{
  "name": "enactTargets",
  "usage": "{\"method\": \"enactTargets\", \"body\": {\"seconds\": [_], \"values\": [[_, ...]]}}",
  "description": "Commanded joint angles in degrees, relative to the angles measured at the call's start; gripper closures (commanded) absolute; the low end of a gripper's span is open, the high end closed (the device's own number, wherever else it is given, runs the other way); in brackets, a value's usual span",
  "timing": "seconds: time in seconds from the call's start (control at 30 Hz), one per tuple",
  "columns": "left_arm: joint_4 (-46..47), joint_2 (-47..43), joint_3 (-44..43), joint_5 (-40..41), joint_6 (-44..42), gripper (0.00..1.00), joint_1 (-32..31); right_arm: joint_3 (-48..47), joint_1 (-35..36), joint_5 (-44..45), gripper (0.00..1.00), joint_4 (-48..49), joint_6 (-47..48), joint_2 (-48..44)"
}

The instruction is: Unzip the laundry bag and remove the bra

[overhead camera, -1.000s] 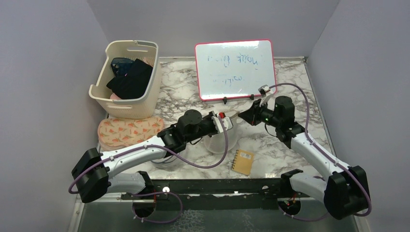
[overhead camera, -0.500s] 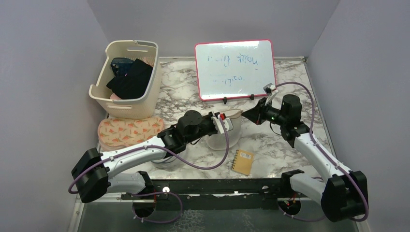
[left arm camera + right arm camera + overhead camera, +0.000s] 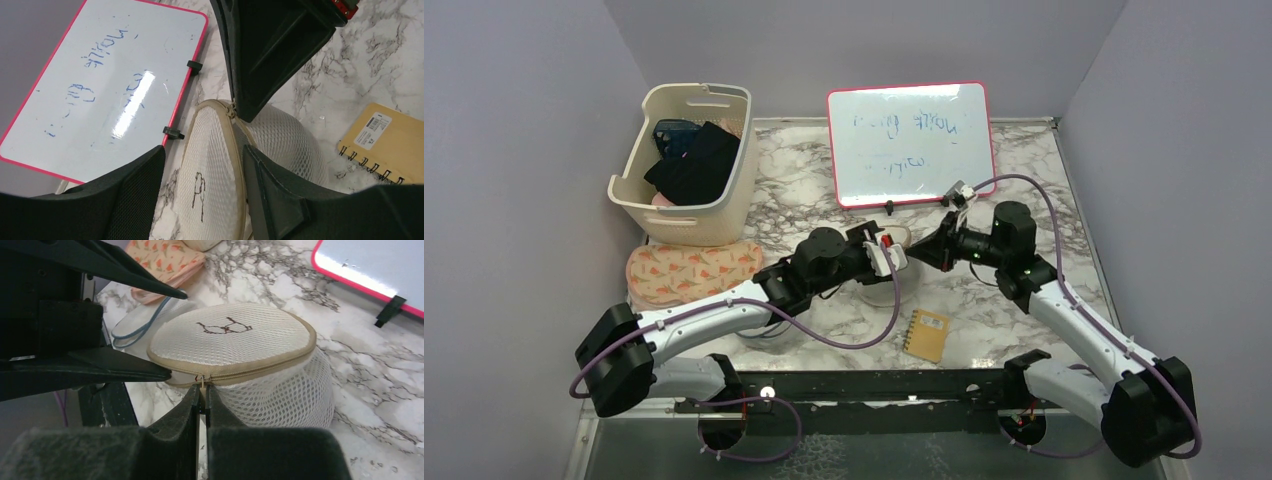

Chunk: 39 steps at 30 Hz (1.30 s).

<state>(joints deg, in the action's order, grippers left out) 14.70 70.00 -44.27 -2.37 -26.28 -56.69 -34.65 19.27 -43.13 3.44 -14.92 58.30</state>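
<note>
Mid-worktop, the round mesh laundry bag (image 3: 240, 345) sits between the parted jaws of the left end effector (image 3: 202, 150), likely to brace it. The right end effector (image 3: 202, 390) is pinched on the zipper pull (image 3: 202, 382), ready to unzip.

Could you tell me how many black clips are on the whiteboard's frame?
2. Both black clips sit on the whiteboard edge facing the laundry bag: one near its corner, one farther along. No others show.
</note>
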Motion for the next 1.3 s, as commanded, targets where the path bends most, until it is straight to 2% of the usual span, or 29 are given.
{"method": "enactTargets", "body": {"seconds": [0.0, 0.1, 0.4, 0.63, 0.93, 1.27], "values": [[-0.2, 0.7, -2.4, -1.7, 0.8, 0.48, 0.0, -2.7, 3.6, 1.6, 0.99, 1.2, -0.6, -1.3], [-0.4, 1.0, -2.5, -1.1, 0.5, 0.52, 0.0, -3.2, 5.9, 2.9, 0.99, 1.3, -0.9, -1.1], [-0.6, 1.0, -2.6, -0.8, -0.2, 0.84, 0.0, -3.6, 8.1, 4.3, 0.99, 1.3, -0.6, -0.8], [-0.4, 0.6, -2.4, -1.1, -0.2, 1.0, 0.0, -3.1, 8.1, 6.7, 0.99, 0.7, 0.1, -1.0], [1.7, -1.9, -0.8, -0.5, -0.7, 1.0, -0.1, -3.4, 7.9, 15.9, 0.99, -1.7, 0.2, -1.3], [3.3, -4.9, 0.4, 0.0, -1.0, 1.0, -0.1, -3.5, 3.7, 14.6, 0.99, -0.9, -1.5, 2.3]]}}
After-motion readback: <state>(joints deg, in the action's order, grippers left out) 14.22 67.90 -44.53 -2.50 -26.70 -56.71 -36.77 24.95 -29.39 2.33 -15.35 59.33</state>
